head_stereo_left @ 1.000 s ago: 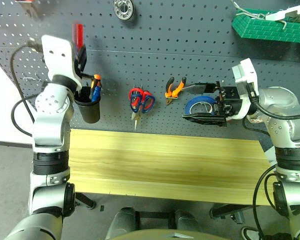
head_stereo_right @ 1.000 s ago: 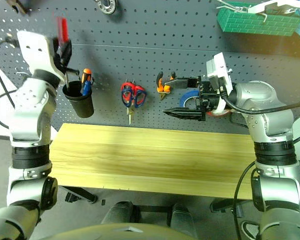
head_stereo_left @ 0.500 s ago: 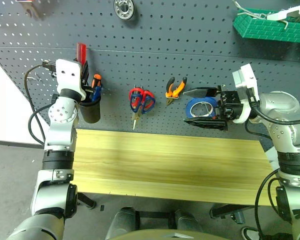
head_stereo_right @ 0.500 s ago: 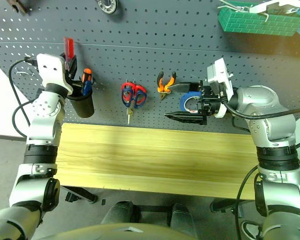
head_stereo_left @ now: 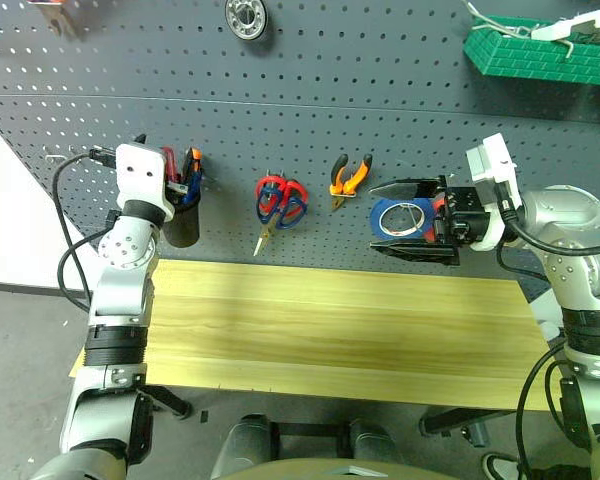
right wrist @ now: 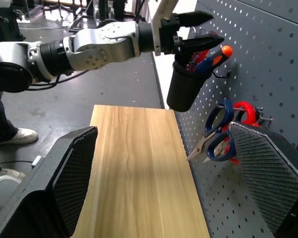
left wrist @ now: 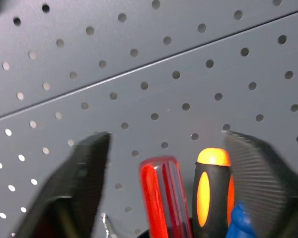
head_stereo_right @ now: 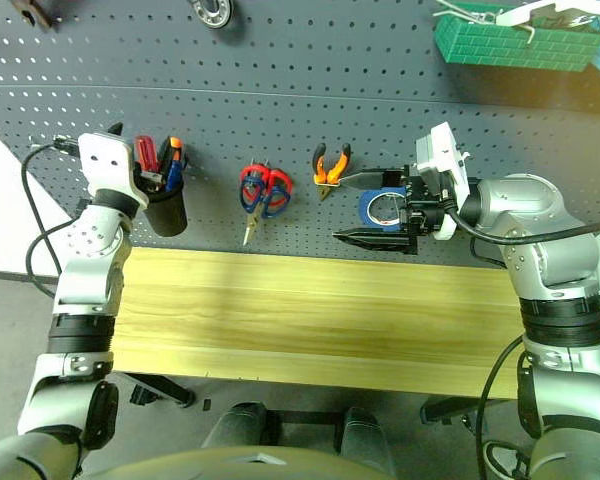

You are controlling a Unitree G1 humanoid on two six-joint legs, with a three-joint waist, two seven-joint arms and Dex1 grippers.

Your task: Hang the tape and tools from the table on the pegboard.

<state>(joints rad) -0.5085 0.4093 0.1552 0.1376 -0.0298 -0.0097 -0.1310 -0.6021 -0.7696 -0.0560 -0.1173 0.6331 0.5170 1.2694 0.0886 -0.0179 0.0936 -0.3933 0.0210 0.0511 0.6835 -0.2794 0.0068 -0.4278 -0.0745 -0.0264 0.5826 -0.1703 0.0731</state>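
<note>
The red-handled screwdriver point(left wrist: 160, 198) stands in a black cup point(head_stereo_left: 180, 222) hung on the grey pegboard point(head_stereo_left: 380, 100). My left gripper point(head_stereo_left: 173, 176) is open around its handle, with the fingers point(left wrist: 84, 168) apart from it on both sides. Dark blue-handled scissors point(right wrist: 216, 128) hang on a hook together with red-handled scissors point(head_stereo_left: 280, 200). Orange-and-black pliers point(head_stereo_left: 350, 177) hang to their right. My right gripper point(head_stereo_left: 398, 218) is open in front of a blue roll point(head_stereo_left: 384, 214) on the board. The wooden table point(head_stereo_left: 330, 330) lies below. The tape is in view.
An orange screwdriver point(left wrist: 212, 191) and a blue one share the cup. A green basket point(head_stereo_left: 540, 55) hangs at the pegboard's top right and a round metal part point(head_stereo_left: 247, 15) at the top. Something red-orange point(head_stereo_left: 438, 206) shows behind my right gripper.
My left hand came down and lowered the red screwdriver into the cup, then its fingers opened off the handle. The right arm has stayed put.
</note>
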